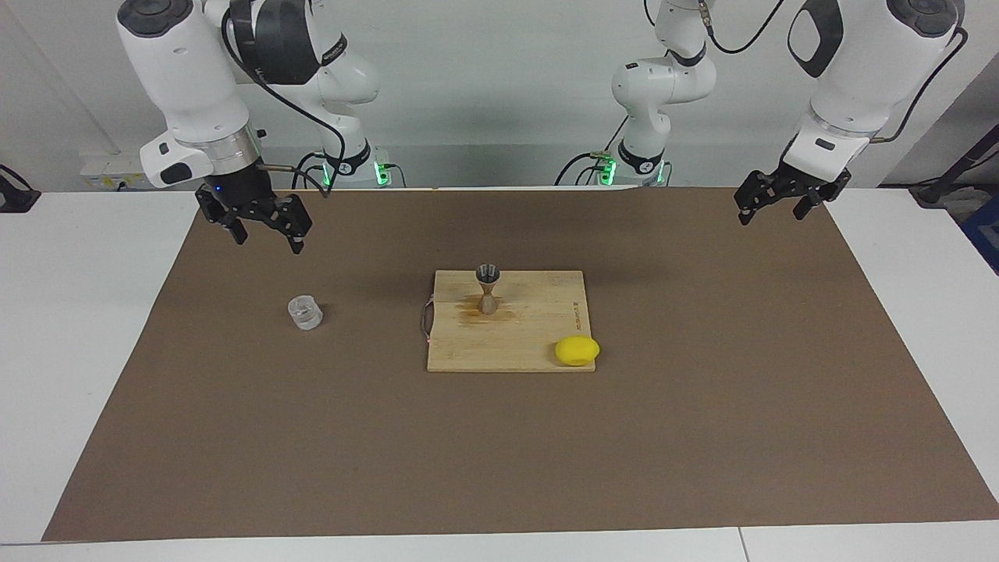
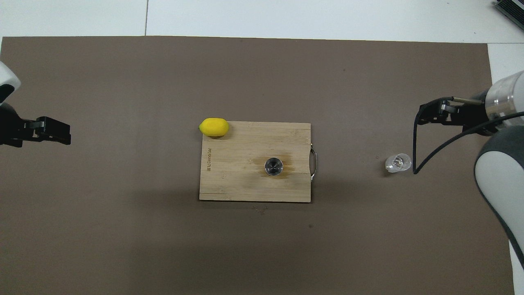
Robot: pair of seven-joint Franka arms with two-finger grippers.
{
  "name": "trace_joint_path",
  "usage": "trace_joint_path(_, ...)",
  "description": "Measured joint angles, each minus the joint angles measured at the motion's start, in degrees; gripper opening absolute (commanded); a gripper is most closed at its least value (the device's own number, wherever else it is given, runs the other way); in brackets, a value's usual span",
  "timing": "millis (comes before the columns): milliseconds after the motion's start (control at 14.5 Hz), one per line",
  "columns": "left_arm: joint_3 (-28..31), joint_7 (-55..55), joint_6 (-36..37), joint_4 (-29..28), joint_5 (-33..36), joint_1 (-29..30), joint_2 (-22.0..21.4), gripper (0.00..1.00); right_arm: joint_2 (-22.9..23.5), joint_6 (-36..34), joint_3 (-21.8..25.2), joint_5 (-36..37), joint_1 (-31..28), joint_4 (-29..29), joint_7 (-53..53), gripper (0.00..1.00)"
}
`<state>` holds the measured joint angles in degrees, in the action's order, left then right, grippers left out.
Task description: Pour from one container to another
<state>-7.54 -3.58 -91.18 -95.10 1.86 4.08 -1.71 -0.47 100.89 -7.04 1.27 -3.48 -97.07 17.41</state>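
Clear cup [image 1: 304, 312]: stood upright on the brown mat [image 1: 499, 453] toward the right arm's end of the tabletop [image 1: 70, 328], well apart from the cutting board; nothing is touching it. In the overhead view it [image 2: 398, 162] is seen beside a hanging black cable.

Metal jigger [image 1: 488, 287]: stood upright on the wooden cutting board [image 1: 538, 328] – hourglass form, open mouth up. A darker stain is seen on the board around its foot. From above only its round mouth [image 2: 273, 166] is seen.

Lemon [image 1: 577, 350]: laid at a corner of the board (the corner farther from the robots, toward the left arm's end), partly over the edge onto the mat.

Right gripper [image 1: 265, 229]: raised in the air over the mat toward the right arm's end, fingers spread apart, nothing between them – the cup is not touched.

Left gripper [image 1: 771, 204]: held up over the mat's edge at the left arm's end, fingers apart and empty; this arm is waiting.

Board handle [image 1: 426, 318]: a thin metal loop, fixed to the board's side that faces the cup.
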Motion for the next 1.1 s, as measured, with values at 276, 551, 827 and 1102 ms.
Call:
trace_joint_path(276,0.0,0.0,0.0,0.0,0.0,0.0,0.0,1.00,0.0,-1.2,0.0,0.0,0.1,1.0,0.0,1.00)
trace_joint_path(551,0.0,0.0,0.0,0.0,0.0,0.0,0.0,1.00,0.0,-1.5,0.1,0.0,0.0,1.2,0.0,1.00)
trace_joint_path(827,0.0,0.0,0.0,0.0,0.0,0.0,0.0,1.00,0.0,-2.7,1.5,0.0,1.2,2.0,0.0,1.00)
trace_joint_path(1102,0.0,0.0,0.0,0.0,0.0,0.0,0.0,1.00,0.0,-5.4,5.0,0.0,3.9,2.6,-2.2,1.00)
